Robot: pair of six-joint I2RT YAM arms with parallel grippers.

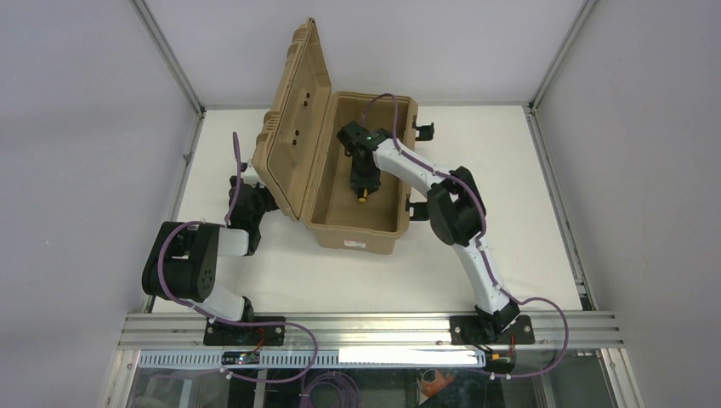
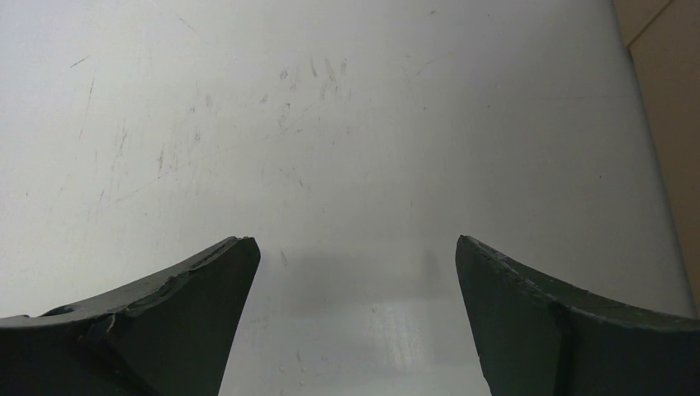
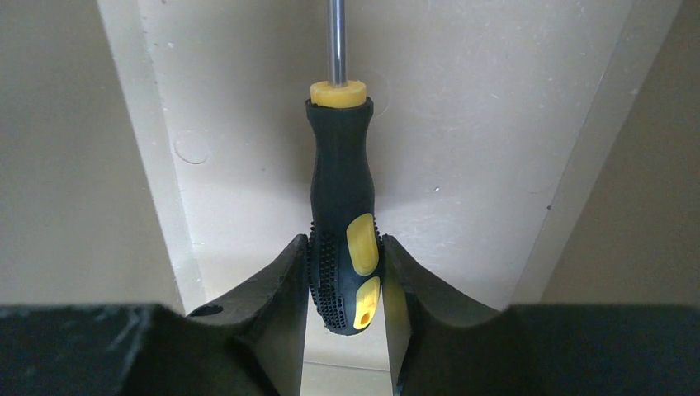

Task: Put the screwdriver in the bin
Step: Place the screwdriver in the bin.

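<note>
Top external view: your left arm sits folded at the left, its end effector [image 2: 355, 247] low over the worktop [image 1: 408, 272] beside the raised lid [image 1: 293, 127], jaws spread wide with nothing between them. Bin [image 1: 357, 234] stands open mid-worktop. Your right arm reaches over the bin's right wall. Its end effector [image 3: 342, 276] is clamped on the screwdriver [image 3: 340, 190] inside the bin: black handle, yellow inserts and collar, bright metal shaft.

Screwdriver [image 3: 341, 165] tip beyond top edge
</note>
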